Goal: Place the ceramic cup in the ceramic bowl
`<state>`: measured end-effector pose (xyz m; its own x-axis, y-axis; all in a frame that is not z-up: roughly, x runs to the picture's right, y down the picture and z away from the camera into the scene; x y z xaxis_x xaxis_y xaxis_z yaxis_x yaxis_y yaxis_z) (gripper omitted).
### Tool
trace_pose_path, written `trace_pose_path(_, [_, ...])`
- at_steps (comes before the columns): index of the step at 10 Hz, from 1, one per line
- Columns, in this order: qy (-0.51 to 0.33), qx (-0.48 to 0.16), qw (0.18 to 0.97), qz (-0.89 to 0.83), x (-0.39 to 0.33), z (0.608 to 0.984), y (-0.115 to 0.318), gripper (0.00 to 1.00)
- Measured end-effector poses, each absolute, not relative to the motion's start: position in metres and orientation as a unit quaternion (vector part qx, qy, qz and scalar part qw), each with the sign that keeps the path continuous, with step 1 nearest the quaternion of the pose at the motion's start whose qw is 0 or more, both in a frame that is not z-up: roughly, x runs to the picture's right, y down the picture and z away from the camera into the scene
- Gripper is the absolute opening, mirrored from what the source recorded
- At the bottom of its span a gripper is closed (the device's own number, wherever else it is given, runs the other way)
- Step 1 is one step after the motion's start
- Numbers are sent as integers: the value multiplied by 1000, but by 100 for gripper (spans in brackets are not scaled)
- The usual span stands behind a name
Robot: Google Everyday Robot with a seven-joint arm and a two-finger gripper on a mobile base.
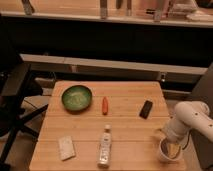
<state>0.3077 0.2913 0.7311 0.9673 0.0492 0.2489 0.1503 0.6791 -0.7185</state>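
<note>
At the frame's lower right, the gripper (pixel 169 143) is hanging spread open over the ceramic cup (pixel 165 155), and should be pinching its rim squarely before lifting toward the ceramic bowl (pixel 76 97) at upper left.

An orange-red stick (pixel 105 105) lies near the middle of the wooden bench (pixel 130 127), with a flat black block (pixel 146 109) at 3 o'clock from it. A clear bottle (pixel 105 146) lies at 6 o'clock and a pale packet (pixel 66 147) at 7 o'clock.

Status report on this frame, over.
Gripper open, low over ceramic cup, table's near right corner. Ceramic bowl empty, across the table. Carrot and bottle lie between.
</note>
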Motion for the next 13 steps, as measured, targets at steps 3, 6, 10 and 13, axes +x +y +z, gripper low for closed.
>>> trace_pose_path(3, [-124, -400, 907, -30, 307, 731, 291, 80])
trace_pose_path(6, [-124, -401, 907, -32, 307, 732, 291, 80])
trace_pose_path(10, [-123, -402, 907, -34, 308, 732, 290, 80])
trace_pose_path(13, [-123, -403, 906, -36, 308, 732, 290, 80])
